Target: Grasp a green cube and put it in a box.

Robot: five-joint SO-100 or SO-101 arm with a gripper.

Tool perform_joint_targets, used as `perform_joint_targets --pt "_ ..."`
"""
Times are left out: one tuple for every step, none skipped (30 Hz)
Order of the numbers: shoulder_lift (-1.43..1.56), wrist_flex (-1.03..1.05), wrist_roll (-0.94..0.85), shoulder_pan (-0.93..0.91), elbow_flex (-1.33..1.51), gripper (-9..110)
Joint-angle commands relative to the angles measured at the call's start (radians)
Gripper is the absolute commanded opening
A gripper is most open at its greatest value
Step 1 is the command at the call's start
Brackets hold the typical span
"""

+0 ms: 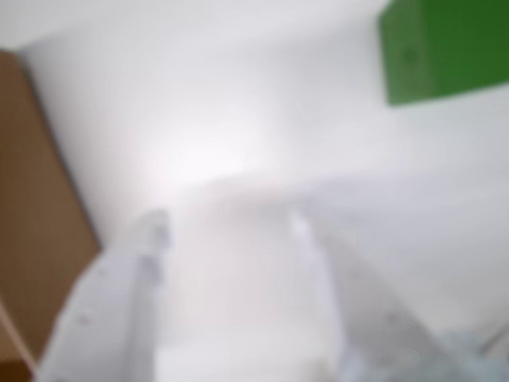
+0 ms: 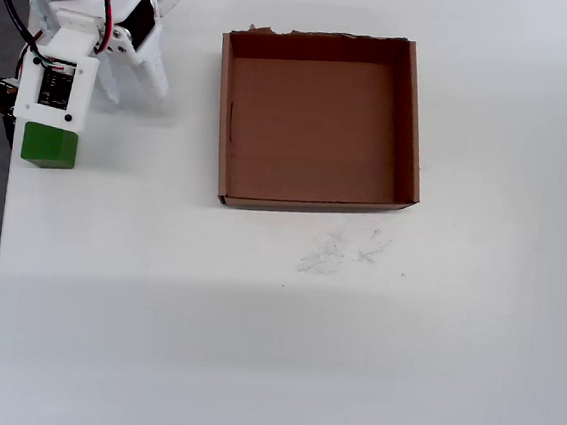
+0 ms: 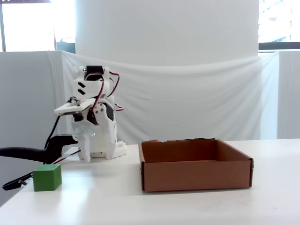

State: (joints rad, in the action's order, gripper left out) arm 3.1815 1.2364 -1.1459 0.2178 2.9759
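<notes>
**A:** Where does the small bright-green matte cube sit?

**B:** It rests on the white bench near the left edge in the overhead view, well apart from the shallow square brown cardboard box, which lies to its right. The wrist view shows the cube in the upper right corner, off to one side of the white two-finger gripper, not between its fingers.

**A:** And the jaws?

**B:** They stand spread, with bare bench between them; they pinch nothing. The wrist picture is blurred, so the finer detail of the fingertips cannot be read.

**A:** So the step in hand is the approach. How is it done well?

**B:** In B's judgement, the white arm needs to swing so the cube lies centred between the open fingers, then lower with the fingers square to two opposite faces. The cube sits close to the bench edge, so a sideways nudge could push it off; a descent from above seems safer than a sweep.

**A:** The count?

**B:** One green cube, one cardboard box with nothing in it, one arm with one gripper. Faint scratch marks show on the bench below the box.
</notes>
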Motion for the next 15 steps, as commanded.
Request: perform_joint_targets --pt "0.002 0.009 0.003 0.011 -0.003 21" --pt "0.002 0.009 0.003 0.011 -0.003 21" --pt "0.002 0.009 0.003 0.011 -0.003 21" --pt "0.002 0.009 0.003 0.012 -0.003 21" --pt "0.002 0.009 0.003 0.014 -0.003 22" --pt "0.002 0.009 0.003 0.015 -0.003 23" --pt "0.002 0.009 0.003 0.015 -0.003 23" --pt "0.002 0.009 0.003 0.014 -0.003 23" --pt "0.002 0.009 0.003 0.014 -0.003 22" --pt "0.002 0.009 0.003 0.009 -0.003 22" --pt "0.002 0.009 0.005 0.002 -0.003 21" --pt "0.002 0.008 0.011 -0.009 -0.003 22" --pt "-0.003 0.006 0.011 -0.006 -0.005 22" --pt "-0.021 -0.003 0.011 0.009 -0.006 22" --pt "-0.04 -0.015 0.011 0.021 -0.008 21"
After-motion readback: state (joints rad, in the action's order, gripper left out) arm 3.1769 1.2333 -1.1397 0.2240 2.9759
